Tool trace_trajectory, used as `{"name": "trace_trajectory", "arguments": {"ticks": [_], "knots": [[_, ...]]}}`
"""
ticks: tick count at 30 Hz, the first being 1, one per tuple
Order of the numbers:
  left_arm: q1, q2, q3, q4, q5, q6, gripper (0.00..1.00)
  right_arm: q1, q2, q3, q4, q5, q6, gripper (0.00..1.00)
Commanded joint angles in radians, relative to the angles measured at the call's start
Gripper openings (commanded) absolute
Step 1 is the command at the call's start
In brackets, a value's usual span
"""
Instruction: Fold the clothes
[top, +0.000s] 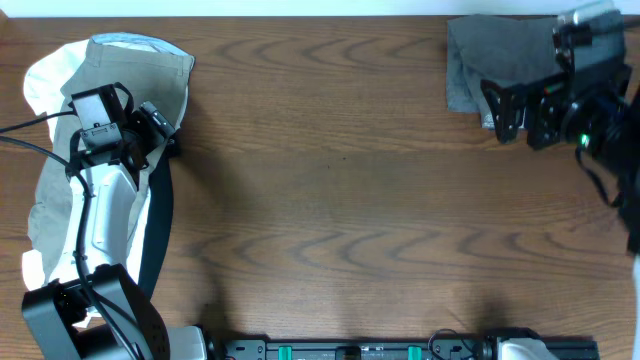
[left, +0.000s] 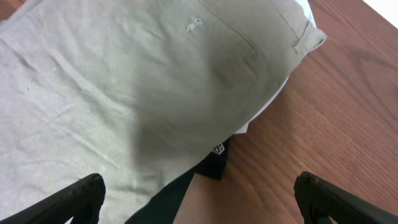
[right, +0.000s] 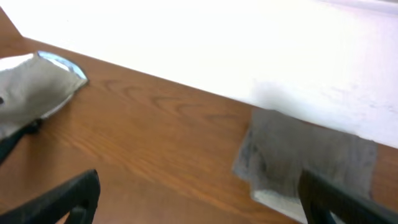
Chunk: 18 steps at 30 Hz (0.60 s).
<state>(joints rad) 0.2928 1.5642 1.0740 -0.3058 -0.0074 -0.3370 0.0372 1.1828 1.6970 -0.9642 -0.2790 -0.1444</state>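
A pile of clothes lies at the table's left: khaki-olive shorts (top: 140, 70) on top of a white piece (top: 45, 75) and a navy piece (top: 160, 235). In the left wrist view the khaki shorts (left: 124, 81) fill much of the frame with the navy piece (left: 211, 165) under their edge. My left gripper (top: 160, 135) hovers over the pile, open and empty. Folded dark grey shorts (top: 490, 60) lie at the far right; they also show in the right wrist view (right: 311, 155). My right gripper (top: 510, 110) is open and empty high above the table.
The wooden table (top: 330, 190) stretches between the pile and the grey shorts. A white wall or backdrop (right: 217, 43) runs along the far edge. The arm bases and a black rail (top: 400, 350) sit at the front edge.
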Motion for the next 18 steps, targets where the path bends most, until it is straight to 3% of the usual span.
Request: {"name": "trace_trajectory", "arguments": {"ticks": [1,11,18], "knots": [[0.002,0.001,0.010,0.000,-0.001,0.002,0.98,-0.002,-0.126,-0.225,0.118,0.021,-0.029,0.99],[0.002,0.001,0.010,0.000,-0.001,0.002,0.98,-0.021,-0.591,-1.069,0.669,0.085,0.164,0.99],[0.002,0.002,0.010,0.000,-0.001,0.002,0.98,-0.021,-0.850,-1.444,0.924,0.089,0.167,0.99]]}}
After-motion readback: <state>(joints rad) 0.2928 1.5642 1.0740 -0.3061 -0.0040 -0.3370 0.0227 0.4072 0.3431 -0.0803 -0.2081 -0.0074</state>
